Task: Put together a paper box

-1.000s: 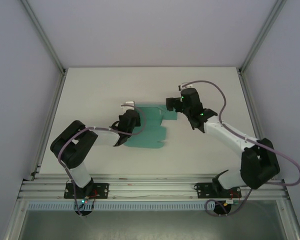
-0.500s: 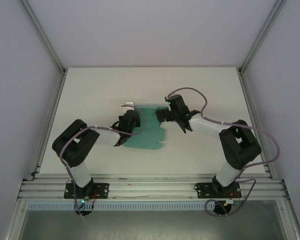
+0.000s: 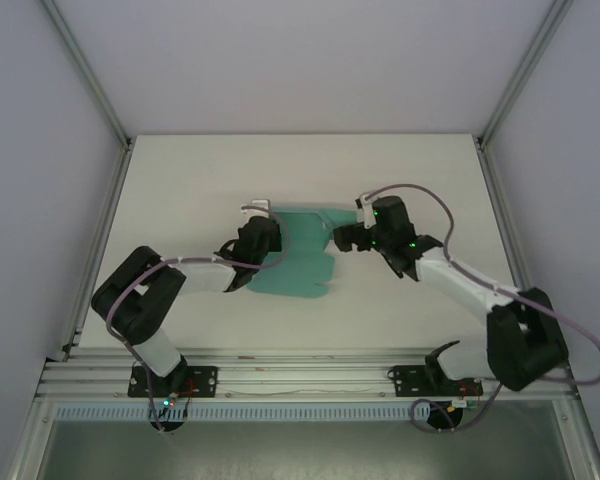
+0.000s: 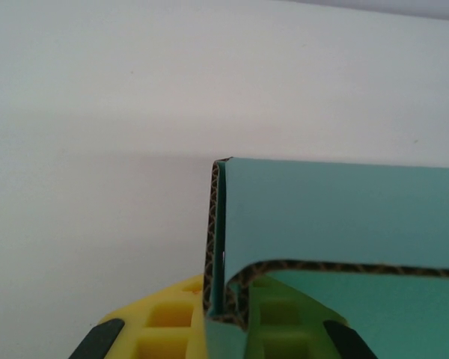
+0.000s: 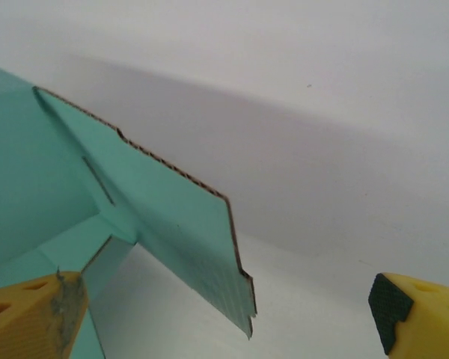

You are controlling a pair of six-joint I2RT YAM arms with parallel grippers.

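Teal-green thin card box blank [image 3: 298, 262] lying flat mid-counter [image 3: 180, 180], edges partly folded. Left claw [image 4: 224, 329] pinched shut on upturned left wall, apparently anchoring it. Right claw [image 5: 221, 314] spread wide, empty, straddling raised right flap, presumably for folding.

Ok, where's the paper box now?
In the top view the paper box lies mid-table, its left edge in the left jaws, a right flap between the open right jaws.
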